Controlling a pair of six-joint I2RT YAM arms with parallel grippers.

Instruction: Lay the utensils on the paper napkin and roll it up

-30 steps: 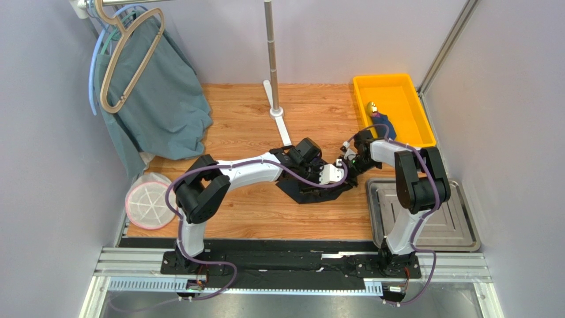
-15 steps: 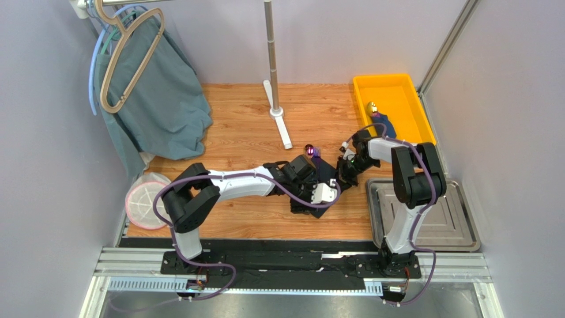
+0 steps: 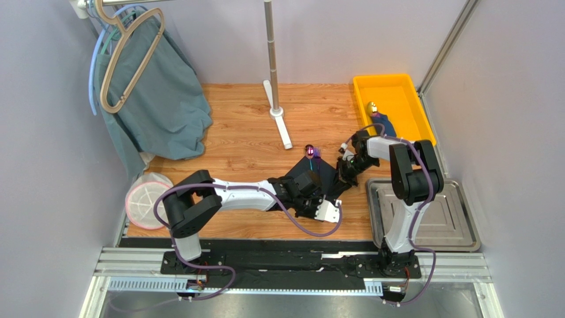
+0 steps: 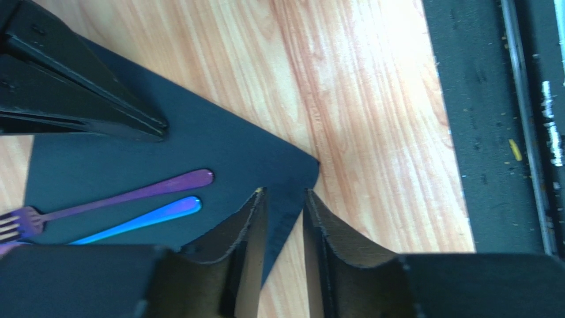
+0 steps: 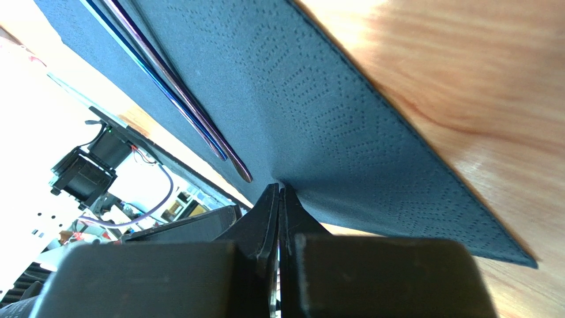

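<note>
Paper napkin [image 5: 318,112]: matte blk paper, fine dotted emboss, slightly rough. Utensils [image 4: 132,194] on it: glossy metal, iridescent purple/blue, smooth. Table [image 4: 371,119]: wood-grain, smooth, slight sheen. Tray [image 3: 461,225], near right: dull brushed steel. Bin [image 3: 404,109], far right: glossy yellow plastic. Cloth [image 3: 169,106], far left: soft matte teal fabric.

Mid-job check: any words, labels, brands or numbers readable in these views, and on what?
None can be read. The paper napkin shows only an embossed dot pattern; the purple fork, yellow bin and steel tray carry no visible print.
</note>
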